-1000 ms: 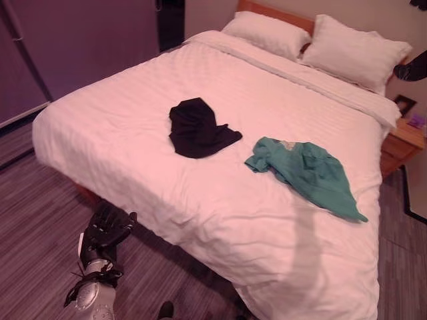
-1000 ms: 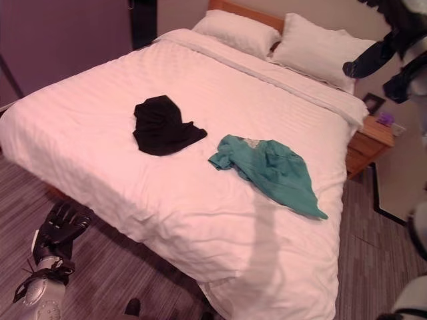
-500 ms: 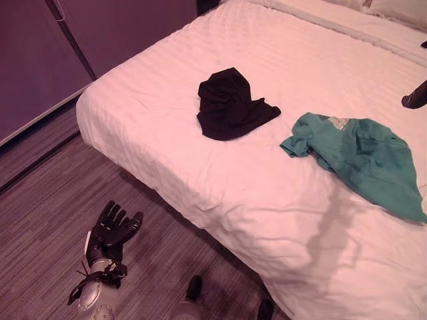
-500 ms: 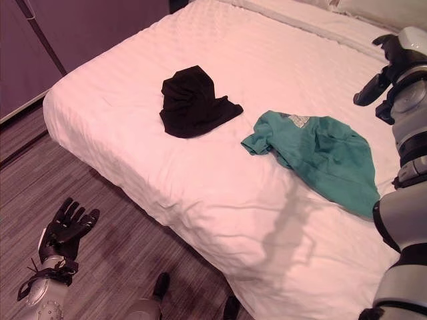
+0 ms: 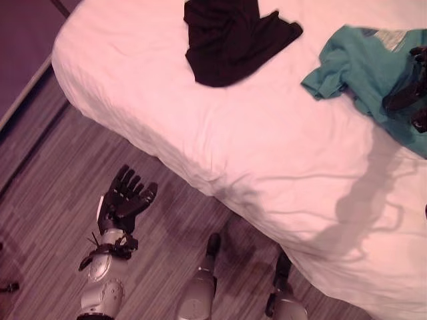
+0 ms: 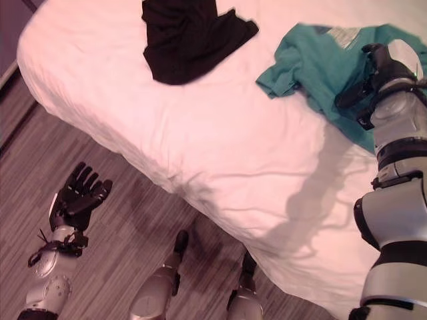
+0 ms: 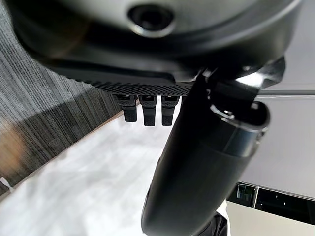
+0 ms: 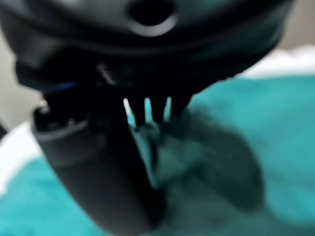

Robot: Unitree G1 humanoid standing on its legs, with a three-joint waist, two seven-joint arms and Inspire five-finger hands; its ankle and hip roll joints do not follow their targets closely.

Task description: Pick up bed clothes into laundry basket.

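Observation:
A teal garment (image 6: 310, 63) lies crumpled on the white bed (image 6: 200, 147), toward its right side. A black garment (image 6: 190, 37) lies bunched to the left of it, farther in from the bed's edge. My right hand (image 6: 363, 83) is down over the teal garment's right part. In the right wrist view its straight fingers (image 8: 157, 110) reach the teal cloth (image 8: 275, 128), not curled round it. My left hand (image 5: 123, 200) hangs open above the floor at the lower left, apart from the bed, fingers spread and holding nothing.
The bed's near edge (image 5: 220, 193) runs slantwise from upper left to lower right, its sheet hanging over the side. Dark striped wood floor (image 5: 47, 200) lies left of and below the bed. A darker strip (image 6: 10, 67) borders the floor at the far left.
The camera has tilted down and come closer to the bed. My right hand has come down onto the teal garment. The left hand stays open beside the bed; both garments lie as before.

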